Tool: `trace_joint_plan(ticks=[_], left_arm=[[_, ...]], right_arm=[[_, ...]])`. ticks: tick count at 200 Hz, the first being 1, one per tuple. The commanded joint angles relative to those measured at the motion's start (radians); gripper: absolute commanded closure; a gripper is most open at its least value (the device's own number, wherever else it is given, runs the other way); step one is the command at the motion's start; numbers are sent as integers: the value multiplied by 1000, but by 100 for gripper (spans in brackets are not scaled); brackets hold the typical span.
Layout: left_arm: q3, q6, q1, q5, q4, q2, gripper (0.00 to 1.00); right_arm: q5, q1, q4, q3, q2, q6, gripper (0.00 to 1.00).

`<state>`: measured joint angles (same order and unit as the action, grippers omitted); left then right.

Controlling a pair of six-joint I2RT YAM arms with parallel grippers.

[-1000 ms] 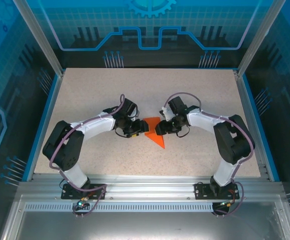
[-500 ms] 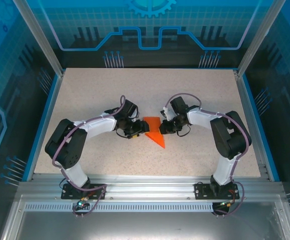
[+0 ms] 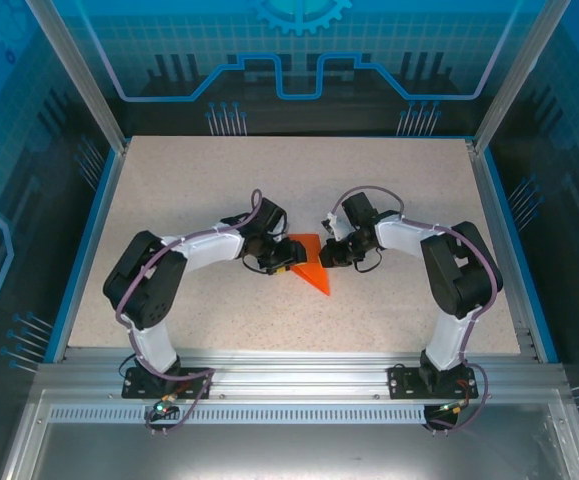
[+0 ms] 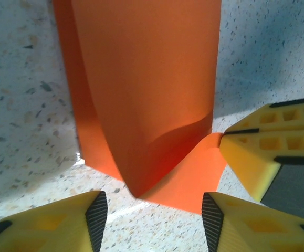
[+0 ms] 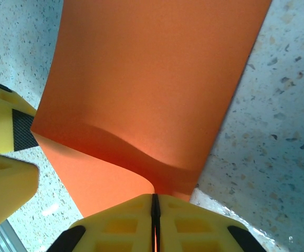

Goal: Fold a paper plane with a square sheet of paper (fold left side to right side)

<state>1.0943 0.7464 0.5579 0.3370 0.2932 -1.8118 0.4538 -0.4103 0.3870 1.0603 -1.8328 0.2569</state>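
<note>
The left pincer (image 3: 281, 259) has slid in from the left over the last second. It now sits right at the left edge of the sheet of paper (image 3: 313, 272). Its jaws are a touch narrower than before but still apart, and the left wrist view shows the sheet's near corner poking toward the gap with nothing pinched.

The orange sheet hasn't travelled. It lies in the middle of the bench (image 3: 189, 190), well clear of all four edges, between the two arms. It's already partly folded and reads from above as a triangle pointing at the near edge. One flap stands up off the bench, curling over the layer beneath.

Now the big change, over on the right! The right pincer (image 3: 329, 254), jaws apart a second ago, has snapped closed on that lifted flap. In its own wrist view the yellow fingers (image 5: 115, 231) meet with a sliver of orange between them.

So the right side has the paper and the left waits open alongside. My read is that the flap gets carried across next, with the left placed to pin the sheet. On paper this thin, a tug could drag the whole piece.
</note>
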Motion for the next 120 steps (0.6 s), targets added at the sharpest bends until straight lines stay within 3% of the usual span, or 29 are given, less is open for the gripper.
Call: trace_joint_plan(ticks=[1, 40, 70, 89, 120], left_arm=[[41, 13, 12, 16, -11, -33, 51], [57, 18, 18, 2, -5, -46, 72], [55, 21, 22, -5, 3, -34, 85], [57, 25, 23, -6, 6, -26, 88], [60, 30, 26, -9, 14, -15, 90]], right_arm=[[23, 20, -6, -16, 12, -5, 89], [10, 21, -11, -25, 24, -8, 85], [-60, 21, -33, -65, 100, -7, 70], [-132, 11, -54, -113, 185, -11, 60], [-287, -79, -97, -230, 333, -59, 54]])
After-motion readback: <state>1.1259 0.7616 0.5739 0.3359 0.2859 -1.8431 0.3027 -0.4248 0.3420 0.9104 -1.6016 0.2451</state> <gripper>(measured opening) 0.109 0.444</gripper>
